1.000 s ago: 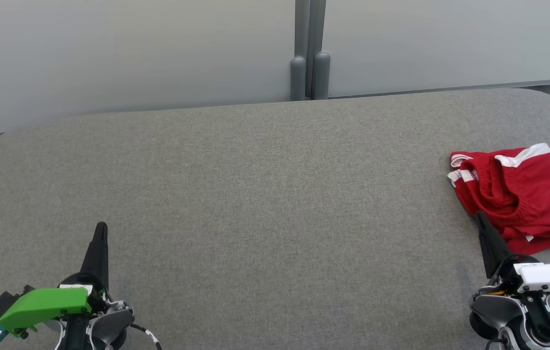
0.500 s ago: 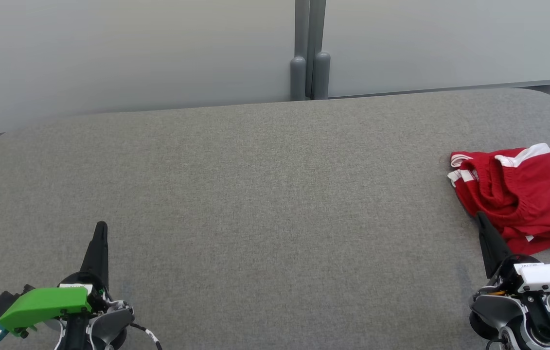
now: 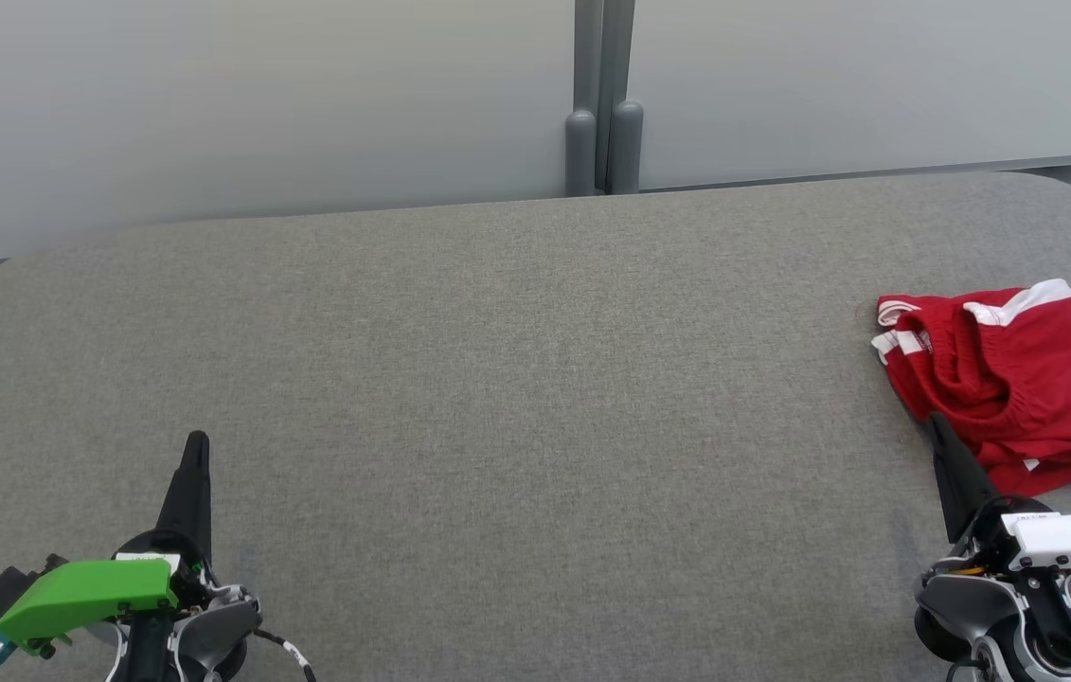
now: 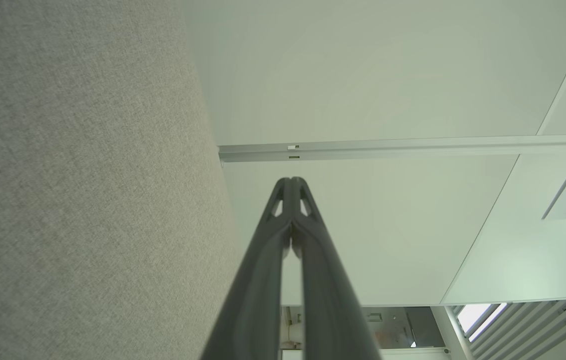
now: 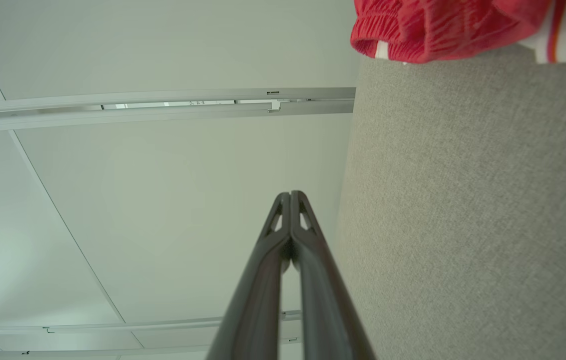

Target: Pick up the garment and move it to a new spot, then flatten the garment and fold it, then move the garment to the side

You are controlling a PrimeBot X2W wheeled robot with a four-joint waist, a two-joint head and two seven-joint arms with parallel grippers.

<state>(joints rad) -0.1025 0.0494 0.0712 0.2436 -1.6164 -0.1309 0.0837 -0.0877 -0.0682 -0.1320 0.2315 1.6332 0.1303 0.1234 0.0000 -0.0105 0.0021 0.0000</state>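
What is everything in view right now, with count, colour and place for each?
Red fabric garment with white stripes: one, red and white, bunched at the table's right edge.
Grey fabric-covered table: one, grey, spanning the head view.
Pale wall panels: two, off-white, behind the table.
Grey upright post: one, grey, between the panels.
Left pincer: one, dark, shut, lower left, green wrist cover.
Right pincer: one, dark, shut, lower right, beside the garment.
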